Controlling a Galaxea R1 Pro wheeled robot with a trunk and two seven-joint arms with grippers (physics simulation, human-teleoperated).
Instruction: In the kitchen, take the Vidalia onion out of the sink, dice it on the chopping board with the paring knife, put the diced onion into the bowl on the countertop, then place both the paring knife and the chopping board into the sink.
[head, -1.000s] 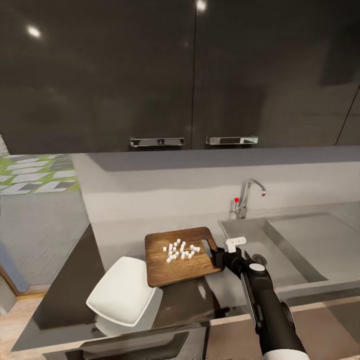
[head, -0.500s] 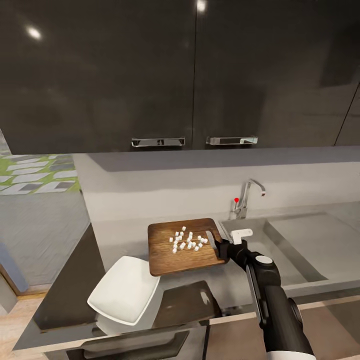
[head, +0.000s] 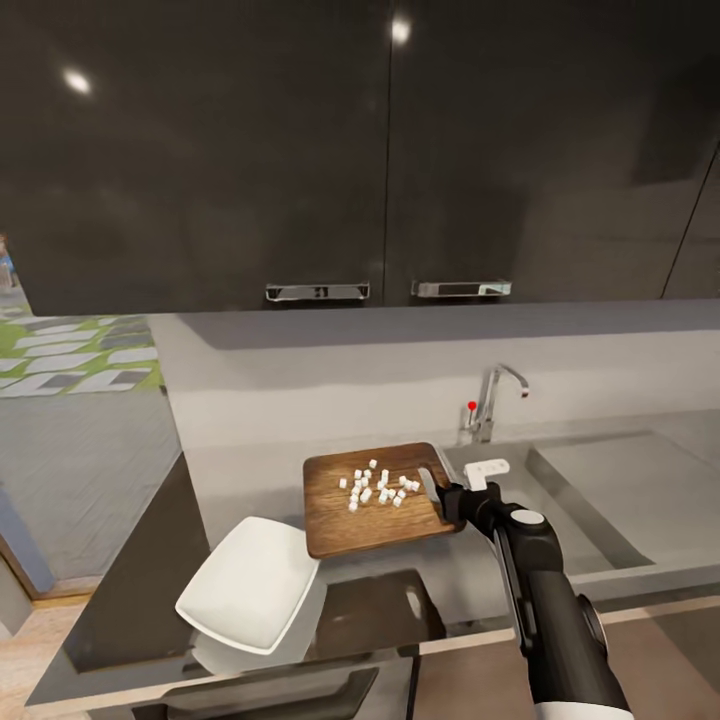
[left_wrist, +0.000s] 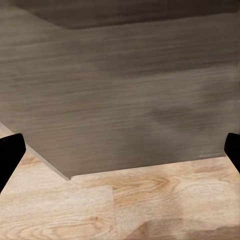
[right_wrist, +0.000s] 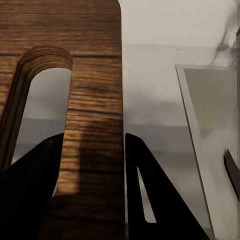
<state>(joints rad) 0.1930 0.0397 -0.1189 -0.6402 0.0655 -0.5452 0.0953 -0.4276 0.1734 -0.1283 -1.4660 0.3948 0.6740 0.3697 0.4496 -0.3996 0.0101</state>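
Two dark fingers (right_wrist: 30, 185) of the right gripper (head: 447, 497) are clamped on the chopping board (head: 372, 500), one on each face of the narrow strip of wood beside its slot-shaped handle hole (right_wrist: 37, 107). Seen from the head camera, the board appears lifted clear of the worktop (head: 140, 560), roughly level, its long axis running from the gripper away toward the white bowl (head: 250, 582). Diced onion (head: 378, 485) lies in a loose cluster on the board's top, nearer the gripped end. The bowl sits on the worktop at the board's free end and nearer the robot, close to the light-wood front edge, so a tip toward that corner looks like the move that counts. Open worktop lies around the bowl; the front edge leaves little margin for spilled cubes. Beyond the board's gripped end lies the steel sink (head: 560, 500) with its faucet (head: 492, 400). The left gripper's fingers (left_wrist: 10, 155) are spread wide apart over wood floor, holding nothing.
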